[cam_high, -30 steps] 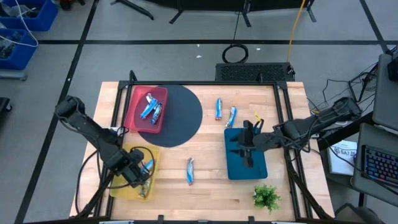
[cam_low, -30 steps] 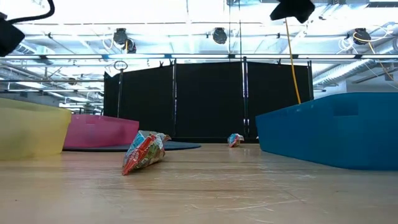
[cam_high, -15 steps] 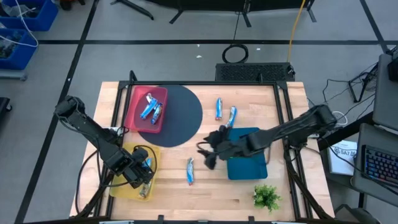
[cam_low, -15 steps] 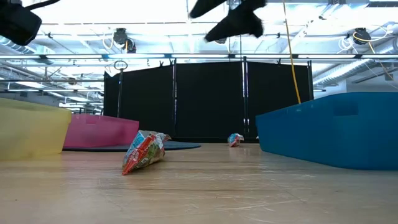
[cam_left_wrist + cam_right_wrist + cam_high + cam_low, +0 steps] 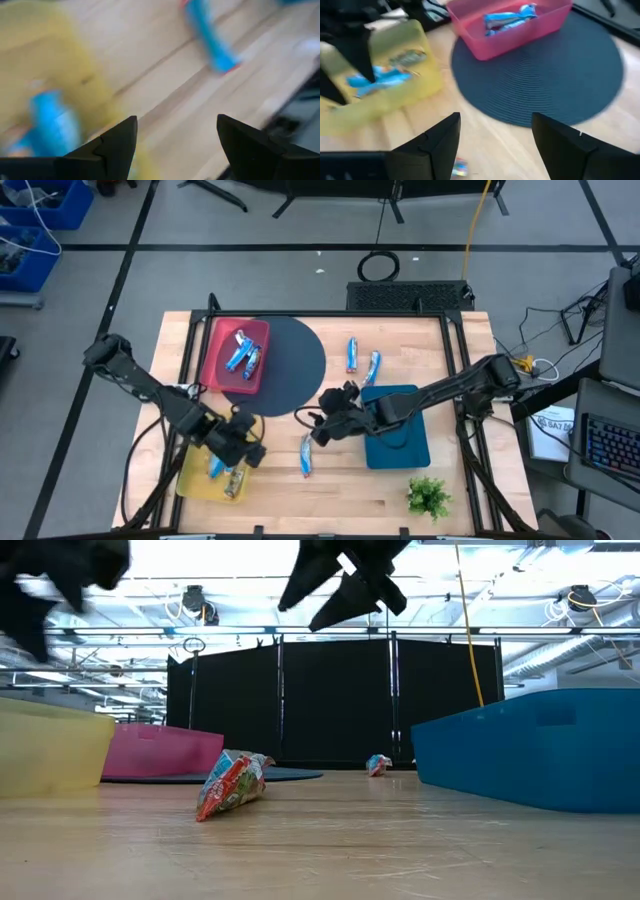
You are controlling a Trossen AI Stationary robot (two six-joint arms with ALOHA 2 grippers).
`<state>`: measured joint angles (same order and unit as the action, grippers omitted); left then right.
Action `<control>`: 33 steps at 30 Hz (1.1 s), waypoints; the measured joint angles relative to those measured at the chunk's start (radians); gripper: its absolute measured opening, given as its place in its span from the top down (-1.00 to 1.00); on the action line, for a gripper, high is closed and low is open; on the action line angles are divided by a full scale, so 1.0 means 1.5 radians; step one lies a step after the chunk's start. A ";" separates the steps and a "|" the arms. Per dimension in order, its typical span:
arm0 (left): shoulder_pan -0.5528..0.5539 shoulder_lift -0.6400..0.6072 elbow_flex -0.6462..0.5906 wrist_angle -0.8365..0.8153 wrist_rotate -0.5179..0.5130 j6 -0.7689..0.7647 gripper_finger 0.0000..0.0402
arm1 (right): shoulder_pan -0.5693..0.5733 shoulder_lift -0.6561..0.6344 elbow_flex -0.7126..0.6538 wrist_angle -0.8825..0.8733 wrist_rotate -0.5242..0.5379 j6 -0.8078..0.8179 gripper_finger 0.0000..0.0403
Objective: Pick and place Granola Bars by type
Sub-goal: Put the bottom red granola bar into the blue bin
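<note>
One granola bar (image 5: 305,455) in a blue wrapper lies flat on the wood, seen in the low view as bar (image 5: 232,783). Two more bars (image 5: 352,354) (image 5: 372,366) lie at the far side. Other bars rest in the pink bin (image 5: 243,356) and in the yellow bin (image 5: 214,468). My left gripper (image 5: 245,448) hangs open at the yellow bin's right edge, nothing between its fingers (image 5: 175,145). My right gripper (image 5: 322,425) is open above the table, between the dark mat and the blue bin, just beyond the lone bar; its own view (image 5: 492,145) shows an empty gap.
The pink bin (image 5: 212,358) stands at the far left, partly on a dark round mat (image 5: 295,370). The yellow bin (image 5: 192,480) sits at the near left and the blue bin (image 5: 400,442) at the right. A small green plant (image 5: 428,498) stands near the front right corner.
My left gripper has let go of a blue bar, which now lies in the yellow bin, and has gone a little toward the table's middle. My right gripper has swung from above the blue bin toward the table's left, ending near the lone bar.
</note>
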<state>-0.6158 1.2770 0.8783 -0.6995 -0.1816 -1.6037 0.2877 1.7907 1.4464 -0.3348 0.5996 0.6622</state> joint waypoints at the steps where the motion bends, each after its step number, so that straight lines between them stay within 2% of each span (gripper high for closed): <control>1: 0.012 0.000 0.000 0.027 -0.011 0.006 -0.36 | -0.004 -0.002 0.000 -0.011 0.001 -0.006 -0.16; 7: 0.085 0.041 0.000 0.158 -0.014 -0.012 -0.22 | -0.014 -0.019 0.000 -0.141 0.000 -0.013 -0.19; 11: 0.108 0.106 0.000 0.303 0.004 -0.014 -0.13 | -0.013 -0.030 0.000 -0.227 -0.001 -0.013 -0.19; 14: 0.122 0.163 0.000 0.424 0.019 -0.009 -0.09 | -0.010 -0.044 -0.002 -0.248 -0.002 -0.024 -0.20; 16: 0.128 0.195 0.000 0.461 0.037 -0.010 -0.09 | -0.005 -0.057 -0.009 -0.248 -0.005 -0.036 -0.21; 20: 0.128 0.241 0.000 0.458 0.072 -0.053 -0.15 | 0.011 -0.101 -0.033 -0.246 -0.014 -0.061 -0.23; 24: 0.113 0.256 0.000 0.470 0.078 -0.071 -0.25 | 0.026 -0.155 -0.075 -0.247 -0.014 -0.066 -0.24; 30: 0.093 0.257 0.000 0.467 0.023 -0.089 -0.32 | 0.040 -0.242 -0.150 -0.237 -0.016 -0.067 -0.23; 33: 0.094 0.257 0.000 0.463 0.031 -0.102 -0.30 | 0.046 -0.284 -0.193 -0.222 -0.017 -0.069 -0.23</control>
<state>-0.4741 1.6619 0.8780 -0.0048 -0.1348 -1.7572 0.3568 1.3642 1.1562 -0.6682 0.5744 0.5594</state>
